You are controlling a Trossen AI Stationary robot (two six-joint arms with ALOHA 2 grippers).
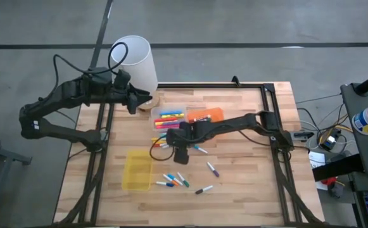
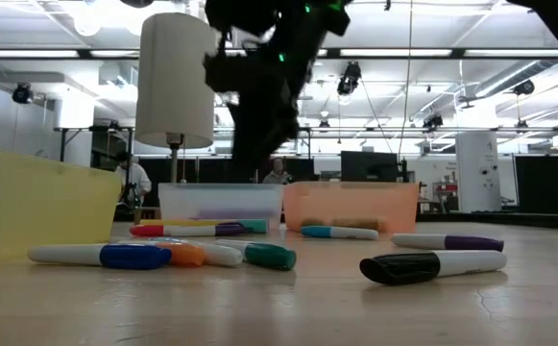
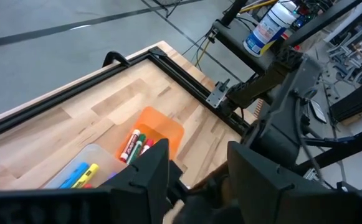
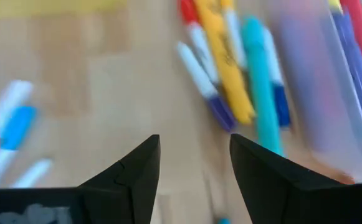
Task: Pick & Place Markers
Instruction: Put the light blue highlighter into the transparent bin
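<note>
Markers lie loose on the wooden table: a cluster (image 1: 173, 180) near the yellow tray, a black-capped one (image 1: 203, 189), a purple-capped one (image 1: 213, 169), and a few (image 1: 161, 142) beside my right gripper. Others fill the clear tray (image 1: 169, 118) and the orange tray (image 1: 206, 115). My right gripper (image 1: 181, 156) hangs open above the table's middle, fingers down, with yellow, teal and purple-capped markers (image 4: 230, 81) ahead of it (image 4: 194, 146). My left gripper (image 1: 140, 100) waits open (image 3: 198, 152) raised at the far left, beside the white lampshade.
A yellow tray (image 1: 137, 170) sits near the table's left near side. A white lampshade (image 1: 135, 60) stands at the far left corner. A black frame (image 1: 269, 88) borders the table. Bare wood lies right of the markers. In the low view the black-capped marker (image 2: 432, 264) is nearest.
</note>
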